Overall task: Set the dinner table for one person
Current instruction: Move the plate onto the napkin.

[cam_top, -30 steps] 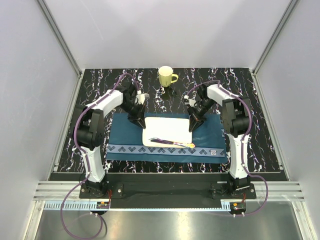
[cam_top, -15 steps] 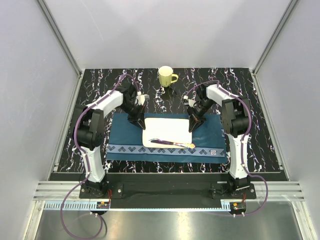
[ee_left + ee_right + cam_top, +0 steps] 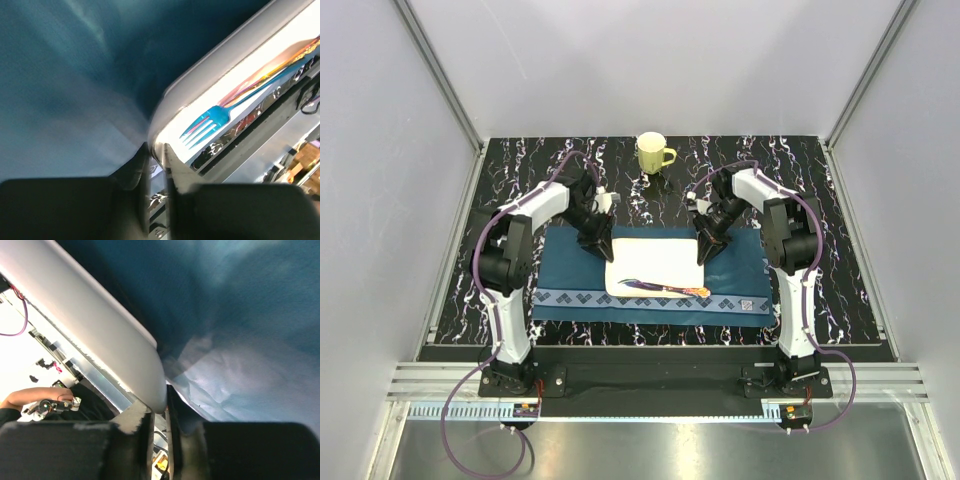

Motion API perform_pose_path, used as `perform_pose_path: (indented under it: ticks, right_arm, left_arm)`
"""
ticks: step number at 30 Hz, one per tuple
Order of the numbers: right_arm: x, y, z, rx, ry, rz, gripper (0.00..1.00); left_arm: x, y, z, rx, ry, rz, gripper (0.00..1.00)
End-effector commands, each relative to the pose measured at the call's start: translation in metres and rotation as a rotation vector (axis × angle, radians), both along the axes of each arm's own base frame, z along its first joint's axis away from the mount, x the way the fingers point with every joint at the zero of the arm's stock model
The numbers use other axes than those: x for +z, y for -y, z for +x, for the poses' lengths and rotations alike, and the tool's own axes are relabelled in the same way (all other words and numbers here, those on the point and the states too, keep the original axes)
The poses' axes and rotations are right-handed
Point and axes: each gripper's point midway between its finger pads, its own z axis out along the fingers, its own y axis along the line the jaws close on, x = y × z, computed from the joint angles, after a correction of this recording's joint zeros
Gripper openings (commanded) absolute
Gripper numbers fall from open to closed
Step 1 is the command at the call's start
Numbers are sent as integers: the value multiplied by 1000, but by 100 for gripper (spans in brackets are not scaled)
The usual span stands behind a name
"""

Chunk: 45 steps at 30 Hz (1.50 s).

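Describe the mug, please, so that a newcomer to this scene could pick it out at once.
On the black marbled dinner table, look beyond the dark blue placemat toward the far edge. The mug stands there alone, the only pale yellow thing, upright, its handle pointing right.

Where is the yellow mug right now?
Top view: the yellow mug stands far centre on the dinner table, beyond the blue placemat and white tray.

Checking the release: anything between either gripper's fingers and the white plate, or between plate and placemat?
Nothing visible. The left gripper and right gripper each have fingers at a far corner of the plate, rim in the gap. The plate lies on the placemat; the mug stands apart, farther back.
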Motion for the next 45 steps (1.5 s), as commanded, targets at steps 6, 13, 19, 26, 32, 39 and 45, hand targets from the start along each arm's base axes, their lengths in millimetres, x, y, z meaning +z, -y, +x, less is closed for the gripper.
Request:
perform_pose_path:
  ticks: [6, 13, 19, 26, 32, 39, 45]
  right_arm:
    - [59, -80, -15, 29, -4, 297, 28]
    - [59, -82, -14, 31, -3, 296, 30]
    - [58, -81, -15, 31, -8, 291, 30]
    - [57, -81, -16, 32, -9, 286, 33]
    - [57, -80, -16, 30, -12, 284, 31]
    - [55, -81, -17, 33, -13, 284, 28]
    - [54, -82, -16, 32, -17, 286, 27]
  left_arm:
    - [44, 71, -6, -130, 49, -333, 36]
    - [43, 71, -5, -131, 50, -331, 39]
    - [41, 71, -5, -131, 46, -330, 40]
    - [39, 72, -5, -133, 34, -337, 46]
    - [37, 73, -6, -135, 25, -334, 24]
    - [36, 73, -6, -141, 25, -332, 13]
    - [36, 74, -7, -146, 22, -332, 9]
